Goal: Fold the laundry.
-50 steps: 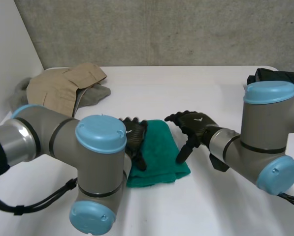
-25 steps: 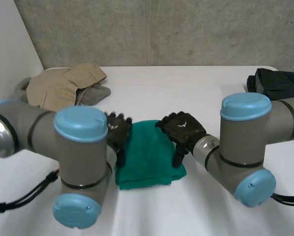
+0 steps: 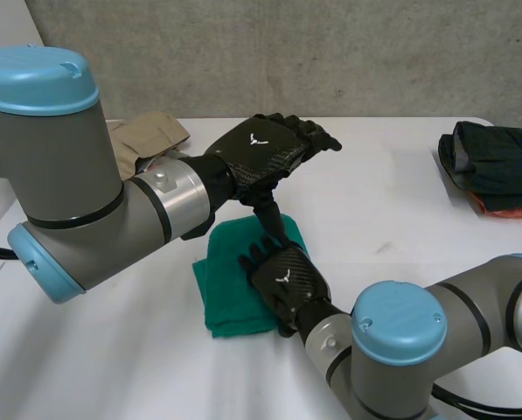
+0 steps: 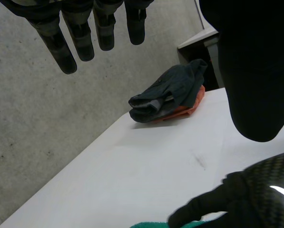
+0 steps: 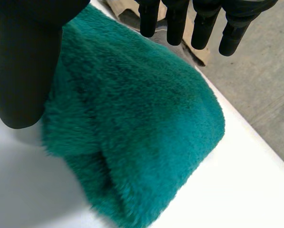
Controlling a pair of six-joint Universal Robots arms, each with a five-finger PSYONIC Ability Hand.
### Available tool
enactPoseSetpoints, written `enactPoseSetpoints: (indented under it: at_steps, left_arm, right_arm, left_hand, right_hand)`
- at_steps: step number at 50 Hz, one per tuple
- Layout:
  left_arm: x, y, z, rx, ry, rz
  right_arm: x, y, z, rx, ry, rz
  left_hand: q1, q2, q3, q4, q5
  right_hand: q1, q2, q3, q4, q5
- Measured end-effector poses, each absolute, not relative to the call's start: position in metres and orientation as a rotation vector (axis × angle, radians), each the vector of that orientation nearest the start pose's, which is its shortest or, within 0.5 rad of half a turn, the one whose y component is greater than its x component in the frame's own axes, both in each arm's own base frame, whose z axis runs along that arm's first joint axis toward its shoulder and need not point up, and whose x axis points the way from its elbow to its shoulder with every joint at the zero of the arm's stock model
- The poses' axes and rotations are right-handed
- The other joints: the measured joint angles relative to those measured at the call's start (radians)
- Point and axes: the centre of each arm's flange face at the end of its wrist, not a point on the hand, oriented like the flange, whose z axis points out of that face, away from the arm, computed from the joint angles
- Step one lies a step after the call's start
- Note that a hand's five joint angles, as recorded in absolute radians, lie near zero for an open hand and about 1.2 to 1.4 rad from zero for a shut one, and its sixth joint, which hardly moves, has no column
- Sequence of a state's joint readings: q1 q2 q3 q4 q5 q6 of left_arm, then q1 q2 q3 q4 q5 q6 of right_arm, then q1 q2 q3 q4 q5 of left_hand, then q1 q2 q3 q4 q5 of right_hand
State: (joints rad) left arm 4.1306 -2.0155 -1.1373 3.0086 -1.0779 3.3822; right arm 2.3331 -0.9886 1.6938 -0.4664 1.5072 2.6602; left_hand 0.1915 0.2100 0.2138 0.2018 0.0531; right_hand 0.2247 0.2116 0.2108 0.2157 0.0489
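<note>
- The folded green towel [image 3: 221, 289] lies mid-way across the white table [image 3: 392, 201], under the right hand [image 3: 285, 278]; that hand's fingers are straight and grasp nothing; whether its palm actually presses the towel is hard to tell.
- The left hand [image 3: 265, 153] hangs above, fingers loose and empty, thumb pointing down near the right hand.
- Risk: a dragging palm could open the fold; the two hands could knock together.
- Count: one green towel; one tan garment [image 3: 147, 136]; one dark folded stack [image 3: 492, 157] with something orange beneath; two hands.
</note>
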Motion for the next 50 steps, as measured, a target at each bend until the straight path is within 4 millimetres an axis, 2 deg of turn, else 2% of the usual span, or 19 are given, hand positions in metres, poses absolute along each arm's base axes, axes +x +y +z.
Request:
enactPoseSetpoints:
  at_steps: [7,12,14,18,21,25,27,38,50]
  left_arm:
    - [-0.358,-0.227,0.272,-1.168,-1.632,1.587]
    - [-0.357,-0.227,0.272,-1.165,-1.634,1.591]
    - [-0.357,-0.227,0.273,-1.164,-1.633,1.593]
    - [-0.357,-0.229,0.273,-1.161,-1.634,1.598]
    - [-0.356,-0.231,0.274,-1.157,-1.638,1.6]
    - [-0.354,-0.232,0.272,-1.154,-1.646,1.599]
    - [-0.354,-0.233,0.272,-1.153,-1.65,1.597]
    - [-0.353,-0.233,0.269,-1.152,-1.659,1.588]
    - [-0.354,-0.233,0.267,-1.153,-1.661,1.583]
  right_arm:
    - [0.362,-0.183,0.11,-1.371,1.779,-1.862]
    - [0.368,-0.189,0.109,-1.382,1.75,-1.896]
    - [0.37,-0.191,0.109,-1.385,1.742,-1.905]
    - [0.373,-0.194,0.11,-1.386,1.734,-1.914]
    - [0.374,-0.196,0.11,-1.385,1.734,-1.916]
    - [0.374,-0.196,0.111,-1.385,1.75,-1.906]
    - [0.372,-0.195,0.112,-1.386,1.765,-1.893]
    - [0.358,-0.185,0.114,-1.417,1.836,-1.802]
    - [0.364,-0.192,0.101,-1.425,1.845,-1.795]
  left_hand:
    - [0.0,0.0,0.0,0.0,0.0]
    - [0.0,0.0,0.0,0.0,0.0]
    - [0.0,0.0,0.0,0.0,0.0]
    - [0.0,0.0,0.0,0.0,0.0]
    - [0.0,0.0,0.0,0.0,0.0]
    - [0.0,0.0,0.0,0.0,0.0]
    - [0.0,0.0,0.0,0.0,0.0]
    - [0.0,0.0,0.0,0.0,0.0]
    - [0.0,0.0,0.0,0.0,0.0]
  right_hand:
    - [0.021,0.04,0.043,0.038,0.038]
    - [0.177,0.174,0.192,0.188,0.162]
    - [0.298,0.3,0.308,0.304,0.261]
    - [0.358,0.372,0.375,0.367,0.333]
    - [0.335,0.344,0.344,0.344,0.318]
    - [0.163,0.173,0.177,0.167,0.139]
    - [0.145,0.166,0.153,0.143,0.106]
    - [0.145,0.166,0.148,0.142,0.095]
    - [0.147,0.167,0.151,0.145,0.117]
